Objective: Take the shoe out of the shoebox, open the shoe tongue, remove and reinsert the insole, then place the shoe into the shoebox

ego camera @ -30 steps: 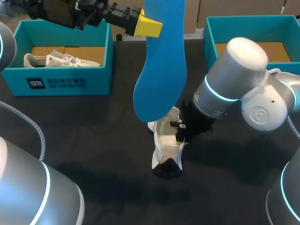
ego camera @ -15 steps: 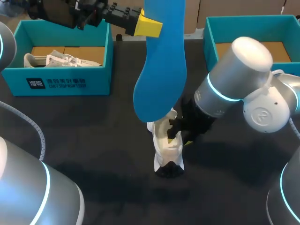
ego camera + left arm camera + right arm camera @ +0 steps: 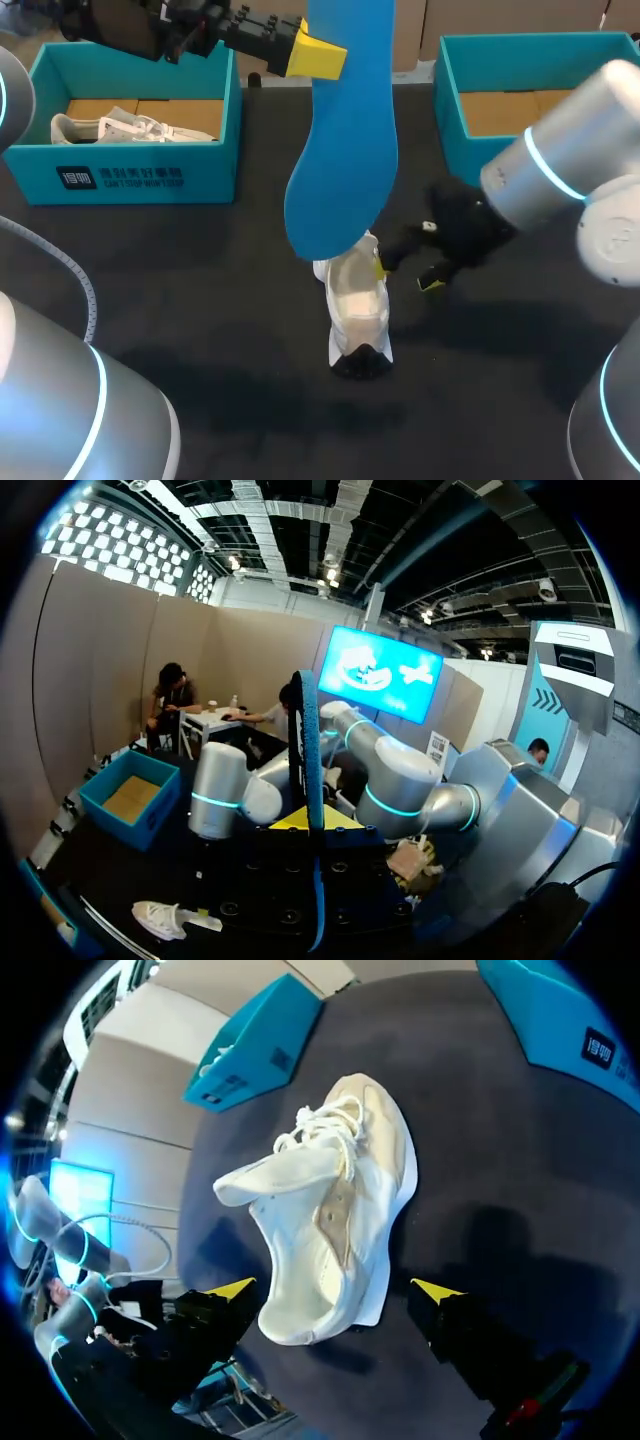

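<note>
The right tool [image 3: 406, 275] has drawn back from the shoe [image 3: 357, 305]. A second ago it was down at the shoe's opening; now it hangs just beside the shoe, fingers spread and gripping nothing. The shoe has barely shifted. The left tool [image 3: 322, 55] has not moved and stays pinched on the blue insole [image 3: 345, 130], which hangs upright above the shoe.

The shoe sits mid-surface [image 3: 200, 300], between the two teal boxes. It is white with cream panels. In the right wrist view its tongue [image 3: 270, 1175] is pulled out to one side, the laces [image 3: 320, 1125] are loose, and the heel end lies ahead of the spread fingers. The left box [image 3: 140, 175] holds another white shoe [image 3: 130, 127].
</note>
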Action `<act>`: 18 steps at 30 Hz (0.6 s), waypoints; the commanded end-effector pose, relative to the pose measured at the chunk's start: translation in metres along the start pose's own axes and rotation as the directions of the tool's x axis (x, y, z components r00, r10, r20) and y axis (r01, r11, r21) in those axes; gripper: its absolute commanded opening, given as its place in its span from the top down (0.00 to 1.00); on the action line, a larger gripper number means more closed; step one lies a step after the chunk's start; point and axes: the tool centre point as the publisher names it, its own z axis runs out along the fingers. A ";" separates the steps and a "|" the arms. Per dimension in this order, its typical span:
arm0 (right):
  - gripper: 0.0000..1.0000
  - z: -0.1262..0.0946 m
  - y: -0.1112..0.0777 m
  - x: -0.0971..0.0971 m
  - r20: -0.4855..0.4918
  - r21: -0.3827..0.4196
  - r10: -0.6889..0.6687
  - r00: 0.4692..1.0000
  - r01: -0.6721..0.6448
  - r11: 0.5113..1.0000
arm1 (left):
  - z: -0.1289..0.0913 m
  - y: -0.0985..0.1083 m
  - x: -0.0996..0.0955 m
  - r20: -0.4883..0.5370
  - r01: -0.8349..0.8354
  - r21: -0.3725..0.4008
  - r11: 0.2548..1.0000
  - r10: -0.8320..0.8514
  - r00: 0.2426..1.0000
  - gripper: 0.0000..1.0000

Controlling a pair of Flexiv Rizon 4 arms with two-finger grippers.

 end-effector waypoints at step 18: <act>0.00 -0.110 0.036 0.027 -0.365 -0.134 -0.178 0.914 0.137 0.981 | 0.002 -0.001 -0.001 0.000 0.001 -0.002 1.000 -0.001 1.000 1.00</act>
